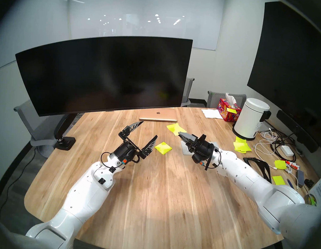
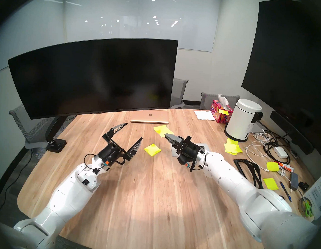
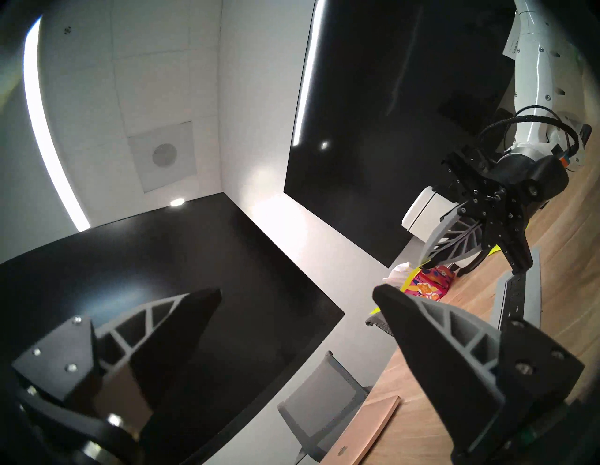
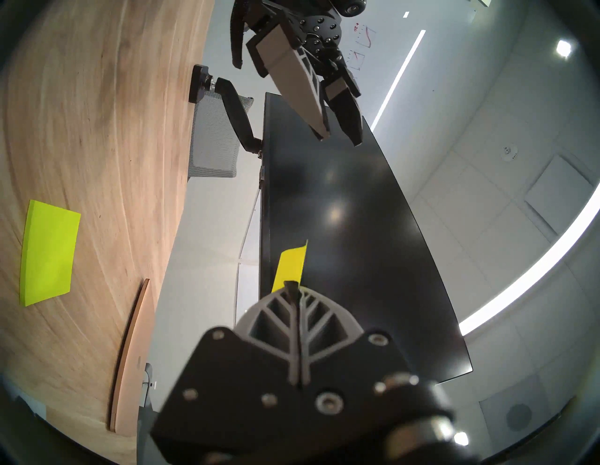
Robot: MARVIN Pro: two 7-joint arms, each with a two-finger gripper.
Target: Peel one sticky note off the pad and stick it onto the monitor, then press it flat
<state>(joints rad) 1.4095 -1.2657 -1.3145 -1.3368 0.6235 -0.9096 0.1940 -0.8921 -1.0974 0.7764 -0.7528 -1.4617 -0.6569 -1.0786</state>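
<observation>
The wide curved black monitor (image 1: 103, 73) stands at the back left on an arm mount. The yellow-green pad (image 1: 163, 148) lies on the wooden table (image 1: 153, 194) between my grippers, and also shows in the right wrist view (image 4: 48, 253). My right gripper (image 1: 179, 134) is shut on one sticky note (image 1: 175, 128), held above the table right of the pad. The right wrist view shows that note (image 4: 290, 266) beyond the fingertips, in front of the monitor (image 4: 341, 243). My left gripper (image 1: 149, 129) is open and empty, raised just left of the pad.
A closed gold laptop (image 1: 158, 116) lies under the monitor's right end. A larger flat black screen (image 1: 291, 62) stands at the right. A tissue box (image 1: 228, 111), white bin (image 1: 251, 120), loose yellow sheets (image 1: 241, 147) and cables (image 1: 272, 144) crowd the right side.
</observation>
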